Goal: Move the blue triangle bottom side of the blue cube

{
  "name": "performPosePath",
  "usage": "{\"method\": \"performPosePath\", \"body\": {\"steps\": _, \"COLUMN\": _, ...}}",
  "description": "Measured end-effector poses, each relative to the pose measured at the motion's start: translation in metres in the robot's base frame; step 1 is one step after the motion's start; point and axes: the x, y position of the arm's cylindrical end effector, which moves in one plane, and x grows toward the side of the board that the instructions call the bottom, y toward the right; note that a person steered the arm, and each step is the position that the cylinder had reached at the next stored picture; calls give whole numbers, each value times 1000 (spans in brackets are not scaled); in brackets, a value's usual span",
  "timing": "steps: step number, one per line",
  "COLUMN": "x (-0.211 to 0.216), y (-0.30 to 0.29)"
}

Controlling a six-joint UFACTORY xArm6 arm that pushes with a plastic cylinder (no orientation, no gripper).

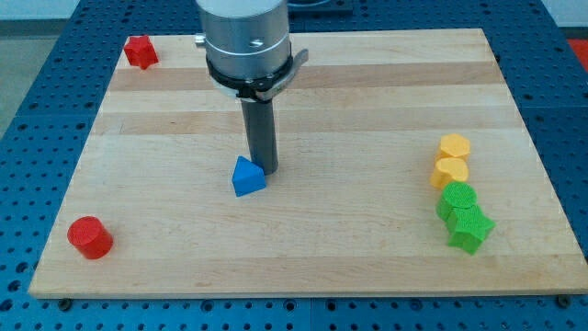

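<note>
The blue triangle (pixel 247 176) lies on the wooden board (pixel 303 239), left of the middle. My tip (pixel 265 171) stands right next to it, at its upper right side, touching or almost touching. The rod hangs from the silver arm end at the view's top. No blue cube shows in the view; the arm may hide it.
A red star-like block (pixel 140 51) sits at the top left corner. A red cylinder (pixel 90 237) lies at the bottom left. At the right, two yellow blocks (pixel 451 159) stand above two green blocks (pixel 464 216), all close together.
</note>
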Motion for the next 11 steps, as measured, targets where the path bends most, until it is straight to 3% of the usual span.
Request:
{"method": "performPosePath", "body": {"steps": 1, "x": 2, "y": 45}}
{"method": "performPosePath", "body": {"steps": 2, "x": 30, "y": 66}}
{"method": "performPosePath", "body": {"steps": 3, "x": 65, "y": 44}}
{"method": "performPosePath", "body": {"steps": 4, "x": 45, "y": -23}}
{"method": "performPosePath", "body": {"steps": 5, "x": -31, "y": -59}}
{"method": "performPosePath", "body": {"steps": 6, "x": -69, "y": -71}}
{"method": "performPosePath", "body": {"steps": 7, "x": -70, "y": -71}}
{"method": "performPosePath", "body": {"steps": 8, "x": -96, "y": -74}}
{"method": "performPosePath", "body": {"steps": 9, "x": -151, "y": -74}}
{"method": "performPosePath", "body": {"steps": 10, "x": -145, "y": -74}}
{"method": "performPosePath", "body": {"steps": 11, "x": -108, "y": -75}}
